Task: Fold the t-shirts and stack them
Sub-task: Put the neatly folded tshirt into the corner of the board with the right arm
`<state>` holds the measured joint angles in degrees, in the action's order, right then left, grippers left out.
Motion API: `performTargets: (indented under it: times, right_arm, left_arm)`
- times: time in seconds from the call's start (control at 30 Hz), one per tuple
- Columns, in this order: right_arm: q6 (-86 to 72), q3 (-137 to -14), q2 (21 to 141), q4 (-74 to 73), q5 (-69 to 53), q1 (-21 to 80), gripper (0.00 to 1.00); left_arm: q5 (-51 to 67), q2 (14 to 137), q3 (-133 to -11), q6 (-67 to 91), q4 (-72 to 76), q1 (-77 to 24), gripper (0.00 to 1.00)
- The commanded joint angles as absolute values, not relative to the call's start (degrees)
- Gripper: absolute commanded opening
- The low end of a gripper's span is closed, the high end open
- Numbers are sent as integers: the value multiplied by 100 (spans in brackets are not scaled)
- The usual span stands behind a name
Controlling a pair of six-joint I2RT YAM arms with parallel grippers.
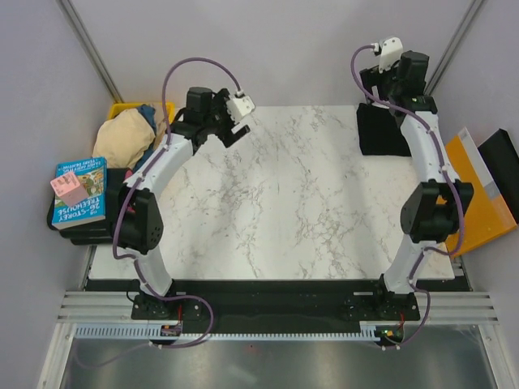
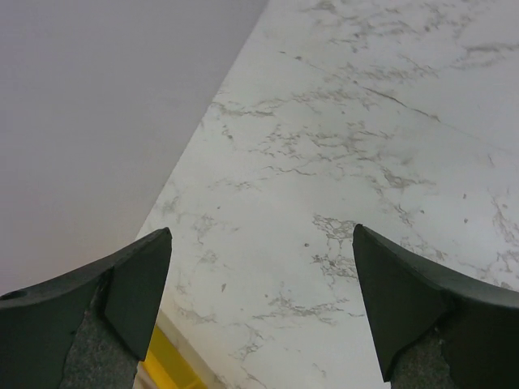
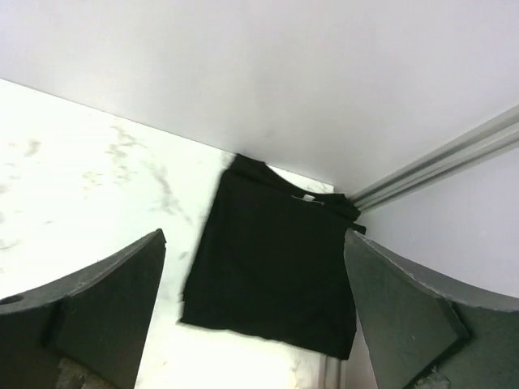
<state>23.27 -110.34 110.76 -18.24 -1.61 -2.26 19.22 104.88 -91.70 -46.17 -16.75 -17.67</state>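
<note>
The soft black cloth t-shirt [image 3: 272,275], already folded, was seen lying at the far right corner of the white marbled table [image 1: 284,203], just ahead of the right end effector [image 3: 255,235], which was spread wide and empty, as was the left end effector [image 2: 259,243]. Limp and light, the cloth was judged best pinched at a folded edge.

A white tabletop [image 1: 284,203] with grey marble lines fills the middle. A yellow bin [image 1: 123,107] sits by its far left corner. Nearer, a blue book [image 1: 85,204] lies flat with a pink block [image 1: 71,190] on top. An orange folder [image 1: 478,207] lies off the right edge, beside a flat black thing [image 1: 504,166]
</note>
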Motion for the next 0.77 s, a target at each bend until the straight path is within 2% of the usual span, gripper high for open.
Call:
performTargets:
  times: [0.0, 0.07, 0.13, 0.33, 0.5, 0.73]
  right_arm:
    - [1699, -10075, 10065, -2373, -381, 297, 98]
    - [1082, -9409, 9705, -2381, 417, 517, 98]
    - [967, -9019, 9537, -2504, 676, 790, 98]
    - [721, -8016, 9079, -2409, 325, 993, 98]
    - [800, -8453, 9333, -2426, 448, 1020, 98]
    - [949, -8631, 9457, -2426, 316, 1072, 98]
  left_arm:
    - [1076, 9880, -9545, -2247, -1388, -1644, 100]
    - [862, 9722, -9327, -1908, -1589, -1582, 100]
    - [879, 9407, -8984, -1741, -1582, -1530, 100]
    - [677, 8834, -7850, -1266, -1222, -1512, 100]
    - [194, 8675, -7524, -1300, -801, -1503, 100]
    - [158, 8710, -7559, -1371, -756, -1503, 100]
